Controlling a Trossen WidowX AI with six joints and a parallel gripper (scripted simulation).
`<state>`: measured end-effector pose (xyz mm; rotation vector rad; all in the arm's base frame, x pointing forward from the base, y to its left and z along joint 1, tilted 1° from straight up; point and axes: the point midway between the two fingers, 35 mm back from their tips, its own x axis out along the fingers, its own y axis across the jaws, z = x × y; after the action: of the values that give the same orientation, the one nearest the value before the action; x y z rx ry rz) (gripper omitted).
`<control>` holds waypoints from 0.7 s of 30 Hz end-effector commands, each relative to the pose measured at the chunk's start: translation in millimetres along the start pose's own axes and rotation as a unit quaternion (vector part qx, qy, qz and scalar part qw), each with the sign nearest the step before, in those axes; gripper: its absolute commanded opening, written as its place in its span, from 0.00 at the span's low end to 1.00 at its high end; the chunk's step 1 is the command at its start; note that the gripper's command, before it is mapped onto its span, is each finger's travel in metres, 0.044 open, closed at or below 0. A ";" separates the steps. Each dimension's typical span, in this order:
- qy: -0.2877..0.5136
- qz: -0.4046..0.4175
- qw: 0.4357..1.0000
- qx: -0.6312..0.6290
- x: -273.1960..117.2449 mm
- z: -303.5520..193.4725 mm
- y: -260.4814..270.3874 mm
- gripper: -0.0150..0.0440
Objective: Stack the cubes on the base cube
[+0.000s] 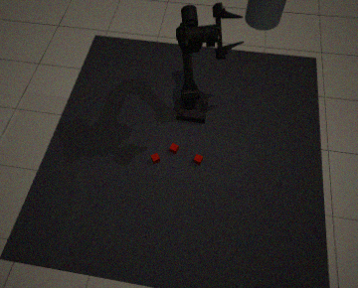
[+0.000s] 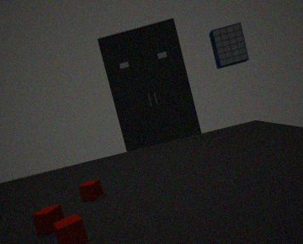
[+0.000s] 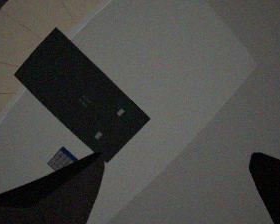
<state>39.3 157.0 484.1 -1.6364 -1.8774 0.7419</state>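
Top view shows three red cubes spread out on a dark mat point(image 1: 226, 209), all separate, with none stacked on another. The left cube point(image 1: 155, 158) point(image 2: 71, 230) sits near the middle cube point(image 1: 174, 148) point(image 2: 48, 220), while the right cube point(image 1: 198, 159) point(image 2: 91, 190) lies farther off; which of them is the fixed base cube cannot be told, and neither upper corner placement has been made. Just beyond the trio, the arm's base point(image 1: 191, 118) stands on the same mat, its black robot arm point(image 1: 188, 70) rising with the gripper point(image 1: 243, 30) point(image 3: 179, 161) high and well apart from the cubes. The gripper is wide open, nothing between its fingers. A gray cylinder point(image 1: 266, 12), cut off by the frame's upper edge, appears near the fingers in the top view, and pale floor tiles point(image 1: 17, 124) surround the mat. In the exterior view, the left and middle cubes overlap in the foreground. Behind them, a dark double door point(image 2: 149, 80) point(image 3: 66, 85) with two slim handles is set in a pale wall point(image 2: 44, 84) point(image 3: 171, 60), beside a blue-edged gridded panel point(image 2: 231, 45) point(image 3: 61, 159).
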 end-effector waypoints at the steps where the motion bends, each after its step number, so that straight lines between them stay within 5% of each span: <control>1: 0.002 0.000 1.000 0.004 -0.1 -1.0 0.5 0.89; 5: 0.042 -0.003 0.995 0.092 -2.4 -25.1 13.3 0.71; 10: 0.148 -0.014 0.942 0.300 -16.9 -81.3 55.2 0.70; 21: 0.381 -0.064 0.660 0.644 -89.2 -160.9 182.6 0.70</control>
<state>253.4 115.9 481.0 -0.7649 -0.6560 0.8513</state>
